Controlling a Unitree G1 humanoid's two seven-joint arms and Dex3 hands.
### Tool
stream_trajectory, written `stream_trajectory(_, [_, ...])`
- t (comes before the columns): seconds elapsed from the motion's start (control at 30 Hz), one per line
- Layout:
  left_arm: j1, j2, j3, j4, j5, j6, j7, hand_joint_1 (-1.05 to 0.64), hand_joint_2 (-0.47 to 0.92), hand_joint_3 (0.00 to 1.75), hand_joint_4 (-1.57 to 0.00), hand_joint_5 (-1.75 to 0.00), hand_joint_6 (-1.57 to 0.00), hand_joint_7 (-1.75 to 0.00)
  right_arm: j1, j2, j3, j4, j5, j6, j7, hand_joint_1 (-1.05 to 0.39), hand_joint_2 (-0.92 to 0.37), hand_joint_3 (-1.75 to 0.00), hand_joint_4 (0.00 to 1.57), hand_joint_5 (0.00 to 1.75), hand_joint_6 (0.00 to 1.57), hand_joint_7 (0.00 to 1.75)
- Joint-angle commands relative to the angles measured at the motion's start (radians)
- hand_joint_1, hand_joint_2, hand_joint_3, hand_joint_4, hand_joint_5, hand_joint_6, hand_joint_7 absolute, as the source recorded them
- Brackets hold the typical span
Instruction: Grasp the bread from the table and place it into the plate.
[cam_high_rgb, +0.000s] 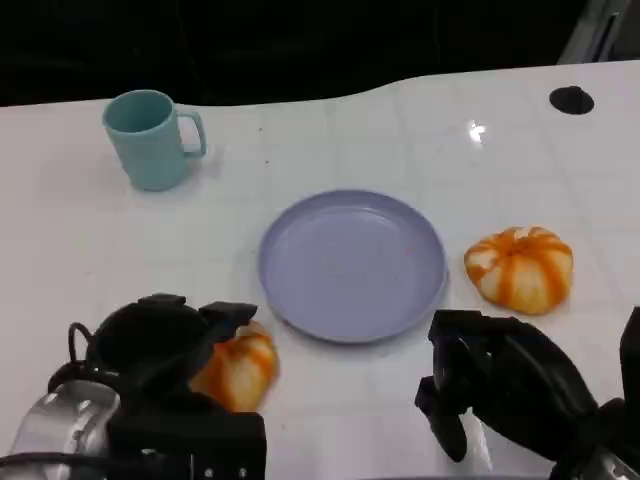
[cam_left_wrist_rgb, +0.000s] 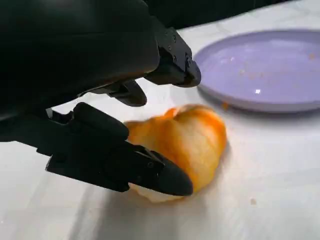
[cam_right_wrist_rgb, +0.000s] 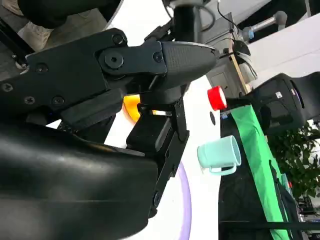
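**A:** Since the plate (cam_high_rgb: 352, 265) in mid-frame has nothing on it, I'd say we're early on. At the lower left, the left hand (cam_high_rgb: 165, 350) has its fingers (cam_left_wrist_rgb: 125, 167) spread around the nearer bread (cam_high_rgb: 238, 368), one below and one above, but I can't tell if they've actually clamped it. It sits on the table (cam_high_rgb: 60, 230).

**B:** Agreed. Lower right, the right hand (cam_high_rgb: 500, 385) holds nothing, fingers curled downward. A second bread (cam_high_rgb: 519, 266) lies right of the plate, and a teal mug (cam_high_rgb: 150, 138) sits upper left. Lift and drop remain.
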Motion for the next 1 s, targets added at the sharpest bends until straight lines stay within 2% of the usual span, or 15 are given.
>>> stream_trajectory(0.03, [-0.031,0.007,-0.039,0.092,0.011,0.027,0.035,-0.75,0.92,0.06,-0.31,-0.33,-0.32,0.00,0.009,-0.015,-0.007,-0.015,-0.001,0.010,0.001,-0.92,-0.92,-0.37,1.27,1.63,1.11,1.53])
stream_trajectory(0.23, [-0.066,0.010,-0.082,0.201,-0.002,0.031,0.074,-0.74,0.92,0.07,-0.32,-0.31,-0.32,0.00,0.010,-0.013,-0.009,-0.020,0.007,0.021,0.002,-0.93,-0.92,-0.36,1.27,1.64,1.11,1.53])
stream_trajectory(0.37, [-0.081,0.015,-0.092,0.250,-0.028,0.016,0.088,-0.67,0.92,0.08,-0.35,-0.30,-0.36,-0.02,0.008,-0.011,-0.009,-0.017,0.007,0.018,0.004,-0.93,-0.92,-0.36,1.28,1.64,1.11,1.54])
stream_trajectory(0.4, [-0.085,0.013,-0.085,0.280,-0.046,-0.012,0.130,-0.58,0.92,0.07,-0.41,-0.33,-0.43,-0.05,0.008,-0.012,-0.008,-0.017,0.004,0.015,0.004,-0.94,-0.92,-0.36,1.28,1.64,1.11,1.54])
stream_trajectory(0.43, [-0.089,0.012,-0.080,0.307,-0.062,-0.037,0.168,-0.40,0.92,0.12,-0.65,-0.64,-0.71,-0.11,0.007,-0.012,-0.008,-0.015,0.003,0.012,0.004,-0.94,-0.92,-0.36,1.28,1.64,1.11,1.54])
stream_trajectory(0.5, [-0.100,0.013,-0.074,0.363,-0.088,-0.093,0.250,-0.25,0.92,0.24,-0.85,-0.91,-1.04,-0.14,0.006,-0.011,-0.008,-0.013,0.002,0.008,0.005,-0.94,-0.92,-0.36,1.27,1.64,1.11,1.53])
stream_trajectory(0.53, [-0.107,0.015,-0.075,0.387,-0.094,-0.115,0.288,-0.22,0.91,0.35,-0.91,-1.08,-1.17,-0.20,0.007,-0.011,-0.008,-0.012,0.002,0.006,0.005,-0.94,-0.92,-0.36,1.27,1.64,1.11,1.53])
stream_trajectory(0.57, [-0.113,0.019,-0.077,0.408,-0.093,-0.136,0.330,-0.21,0.89,0.45,-0.90,-1.30,-1.18,-0.37,0.007,-0.011,-0.009,-0.012,0.002,0.006,0.006,-0.94,-0.92,-0.36,1.27,1.64,1.11,1.53])
stream_trajectory(0.6, [-0.118,0.022,-0.080,0.425,-0.089,-0.153,0.368,-0.21,0.89,0.51,-0.87,-1.56,-0.98,-0.99,0.007,-0.011,-0.010,-0.012,0.002,0.006,0.006,-0.94,-0.92,-0.36,1.28,1.64,1.11,1.53])
stream_trajectory(0.63, [-0.123,0.024,-0.083,0.438,-0.084,-0.167,0.403,-0.21,0.89,0.53,-0.86,-1.65,-0.84,-1.34,0.007,-0.011,-0.010,-0.011,0.002,0.005,0.005,-0.94,-0.92,-0.36,1.28,1.64,1.11,1.53])
stream_trajectory(0.67, [-0.125,0.028,-0.083,0.438,-0.080,-0.172,0.422,-0.21,0.89,0.54,-0.85,-1.70,-0.76,-1.54,0.007,-0.011,-0.010,-0.013,0.002,0.008,0.003,-0.93,-0.92,-0.36,1.28,1.64,1.12,1.53])
stream_trajectory(0.73, [-0.128,0.036,-0.089,0.431,-0.066,-0.171,0.454,-0.22,0.89,0.56,-0.82,-1.74,-0.67,-1.70,0.006,-0.013,-0.010,-0.014,0.000,0.010,0.002,-0.93,-0.92,-0.37,1.27,1.64,1.12,1.54])
stream_trajectory(0.77, [-0.129,0.041,-0.094,0.423,-0.054,-0.166,0.467,-0.23,0.89,0.56,-0.82,-1.74,-0.66,-1.72,0.006,-0.013,-0.011,-0.015,0.000,0.011,0.001,-0.93,-0.92,-0.37,1.27,1.64,1.12,1.55])
stream_trajectory(0.87, [-0.123,0.052,-0.100,0.397,-0.034,-0.156,0.497,-0.25,0.85,0.58,-0.81,-1.75,-0.68,-1.65,0.007,-0.013,-0.012,-0.016,0.002,0.012,0.001,-0.93,-0.92,-0.38,1.27,1.64,1.11,1.56])
stream_trajectory(1.0, [-0.105,0.071,-0.100,0.340,0.004,-0.142,0.541,-0.24,0.81,0.59,-0.81,-1.75,-0.67,-1.69,0.006,-0.016,-0.013,-0.013,0.000,0.005,0.005,-0.93,-0.92,-0.38,1.27,1.65,1.10,1.56])
